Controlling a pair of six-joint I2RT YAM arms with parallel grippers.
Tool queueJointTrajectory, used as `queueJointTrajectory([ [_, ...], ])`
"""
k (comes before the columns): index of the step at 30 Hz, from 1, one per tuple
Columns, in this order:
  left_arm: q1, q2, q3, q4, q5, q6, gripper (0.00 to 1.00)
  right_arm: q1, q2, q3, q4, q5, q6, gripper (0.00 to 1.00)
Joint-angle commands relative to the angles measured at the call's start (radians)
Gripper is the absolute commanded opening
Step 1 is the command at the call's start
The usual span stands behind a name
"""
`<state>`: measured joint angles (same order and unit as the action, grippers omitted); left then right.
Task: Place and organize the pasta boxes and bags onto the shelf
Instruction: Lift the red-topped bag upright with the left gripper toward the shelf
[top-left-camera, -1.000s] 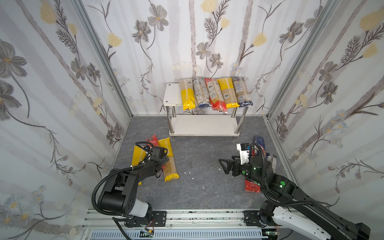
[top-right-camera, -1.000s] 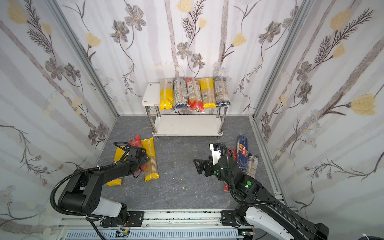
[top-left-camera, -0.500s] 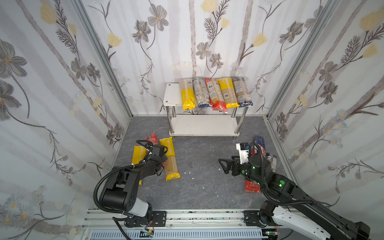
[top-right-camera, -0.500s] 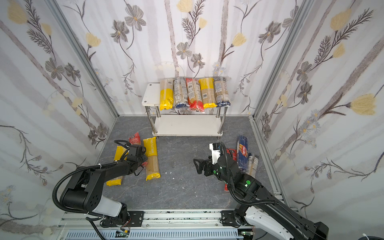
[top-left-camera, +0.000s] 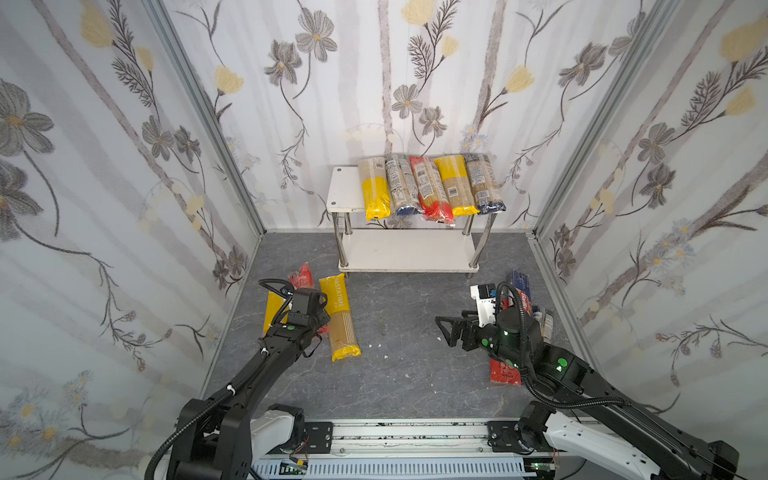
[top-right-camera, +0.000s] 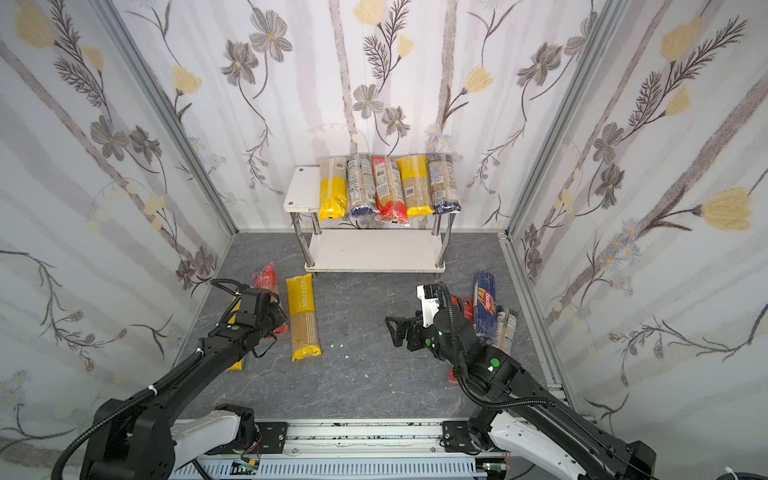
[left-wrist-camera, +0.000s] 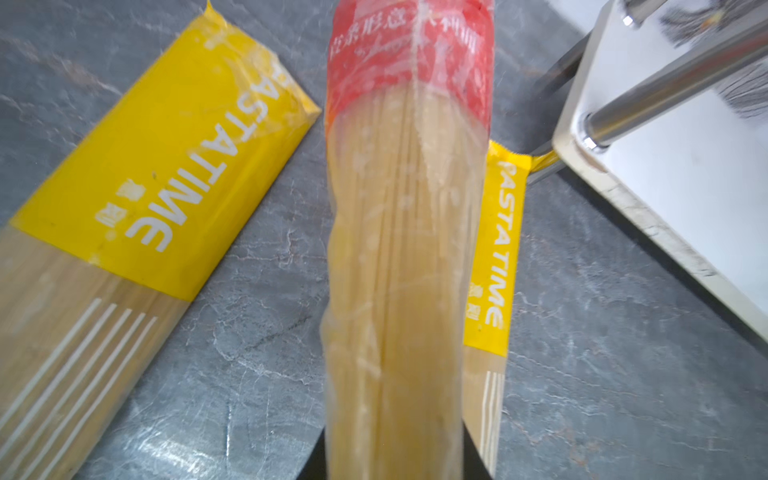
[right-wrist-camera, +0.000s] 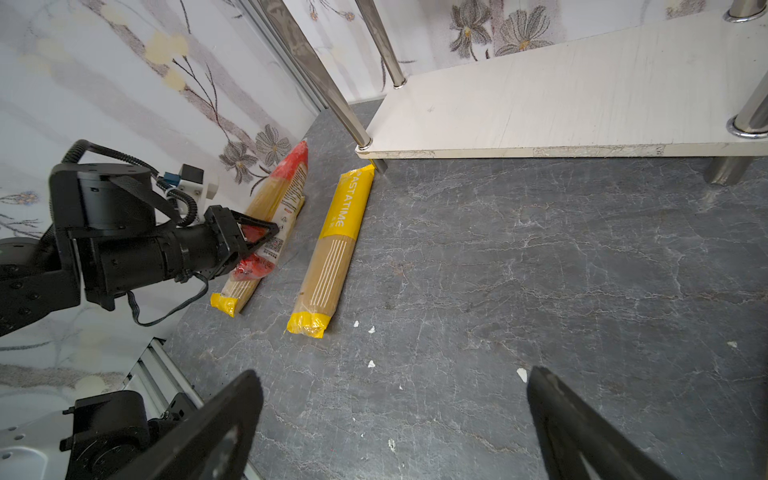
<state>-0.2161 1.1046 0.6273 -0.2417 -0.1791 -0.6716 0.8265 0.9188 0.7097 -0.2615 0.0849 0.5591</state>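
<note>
Grey marbled floor (top-left-camera: 395, 374) inside a flower-papered booth, with the shelf (top-left-camera: 345, 195) at centre back in both top views. Five spaghetti packs (top-left-camera: 428, 187) lie side by side across its top board, leaving the left end of that board free. The lower board (top-left-camera: 407, 249) has nothing on it. Change over the last second: the left gripper (right-wrist-camera: 259, 241), which had its jaws apart over the floor pile at lower left, is now clamped on the red-ended bag (left-wrist-camera: 399, 249). The left wrist view shows the bag running straight out between the jaws. The bag looks tipped; whether it is fully off the ground can't be told. The yellow PASTATIME pack (top-left-camera: 340, 320) lies just beside it and the second yellow pack (left-wrist-camera: 145, 187) is on its other side, neither gripped. The right gripper (top-left-camera: 446, 332) hovers mid-floor with jaws wide apart, holding nothing, and the Barilla box (top-right-camera: 484, 299) sits behind it at right. Judgement: the pick is secured, and lift and carry to the shelf come next. Under half the packs are shelved.
</note>
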Motion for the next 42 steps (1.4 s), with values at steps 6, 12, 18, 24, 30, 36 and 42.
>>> queueJointTrajectory([
  [6,-0.002,-0.117,0.148,-0.118,-0.048,0.085,0.00,0.000,-0.010,0.015,0.032,-0.020,-0.002,1.00],
  [12,-0.005,-0.133,0.334,-0.208,-0.030,0.185,0.00,0.000,-0.020,0.028,0.021,-0.018,-0.003,1.00],
  [18,-0.006,-0.098,0.523,-0.258,-0.017,0.293,0.00,0.000,-0.015,0.036,0.027,-0.020,-0.002,1.00],
  [24,-0.008,-0.034,0.693,-0.280,0.016,0.357,0.00,0.000,-0.012,0.035,0.030,-0.016,-0.001,1.00],
  [30,-0.021,0.075,0.857,-0.279,0.090,0.362,0.00,0.000,0.014,0.096,0.024,-0.004,-0.009,1.00],
  [36,-0.082,0.207,1.003,-0.277,0.071,0.364,0.00,0.000,0.068,0.177,0.010,0.000,-0.033,1.00],
  [42,-0.105,0.333,1.125,-0.275,0.056,0.363,0.00,0.002,0.128,0.277,-0.004,0.000,-0.061,1.00],
])
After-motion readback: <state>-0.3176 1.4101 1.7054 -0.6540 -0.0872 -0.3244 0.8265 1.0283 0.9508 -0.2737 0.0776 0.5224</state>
